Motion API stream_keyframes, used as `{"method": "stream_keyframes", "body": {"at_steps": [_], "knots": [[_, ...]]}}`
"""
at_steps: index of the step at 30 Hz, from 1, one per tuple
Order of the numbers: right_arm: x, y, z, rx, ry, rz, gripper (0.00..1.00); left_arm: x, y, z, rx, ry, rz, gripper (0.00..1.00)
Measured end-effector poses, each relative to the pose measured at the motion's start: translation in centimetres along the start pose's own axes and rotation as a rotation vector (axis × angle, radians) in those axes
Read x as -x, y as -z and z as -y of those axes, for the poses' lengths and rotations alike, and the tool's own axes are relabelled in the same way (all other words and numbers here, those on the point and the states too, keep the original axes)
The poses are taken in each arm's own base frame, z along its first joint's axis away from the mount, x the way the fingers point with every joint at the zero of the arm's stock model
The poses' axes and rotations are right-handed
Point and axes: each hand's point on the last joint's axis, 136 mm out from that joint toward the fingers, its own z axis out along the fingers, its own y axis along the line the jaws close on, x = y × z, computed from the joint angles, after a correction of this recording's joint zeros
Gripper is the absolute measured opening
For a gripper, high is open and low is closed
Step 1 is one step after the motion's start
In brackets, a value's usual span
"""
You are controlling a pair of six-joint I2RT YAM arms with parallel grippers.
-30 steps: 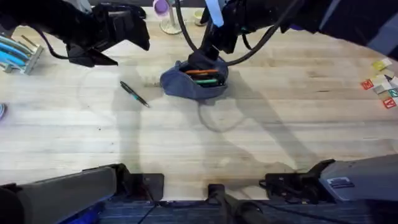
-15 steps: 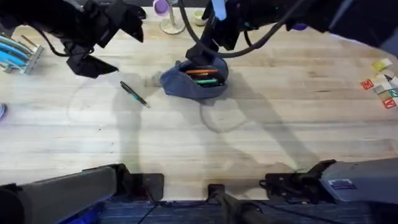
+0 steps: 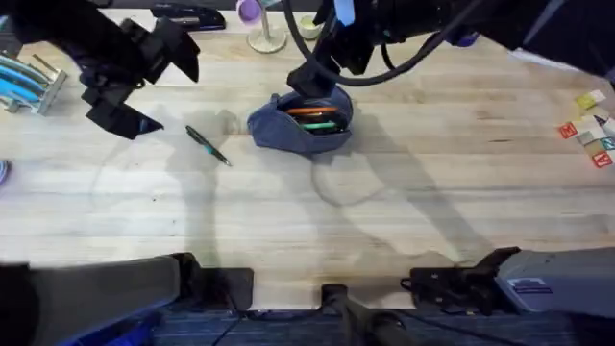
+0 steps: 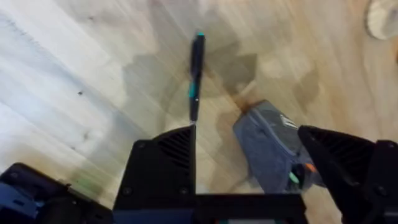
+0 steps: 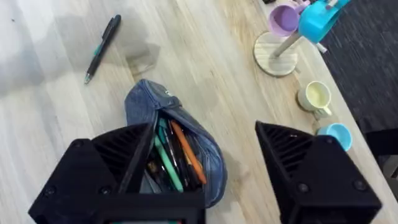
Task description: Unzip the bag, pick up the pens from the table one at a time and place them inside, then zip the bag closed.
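Overhead, the light wooden tabletop (image 3: 404, 192) spans the scene, plank grain running across it. Both arms reach over its far half. The left claw (image 3: 130, 96) hangs above the far left area with its two black fingers spread apart and nothing between them. The right claw (image 3: 322, 82) hovers just over the far edge of the bag, its fingers likewise parted and empty.

Near the middle of the far half, the blue-grey bag (image 3: 298, 125) lies unzipped and gaping, with an orange pen (image 3: 309, 112) and green ones inside it. A dark pen (image 3: 208, 146) with a teal band lies loose on the wood, just left of the bag, between it and the left claw.
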Motion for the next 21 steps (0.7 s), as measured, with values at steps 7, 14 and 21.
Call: {"method": "stream_keyframes", "body": {"at_steps": [7,14,21], "knots": [[0.0,0.0,0.0,0.000,0.000,0.000,0.996,-1.3,-4.9,0.1,0.134,-0.034,-0.108,0.993],[0.0,0.0,0.0,0.000,0.000,0.000,0.997,-2.0,-9.0,-0.7,0.281,-0.054,-0.145,0.993],[0.0,0.0,0.0,0.000,0.000,0.000,0.996,-1.1,-10.3,0.2,0.287,-0.084,-0.073,0.993]]}}
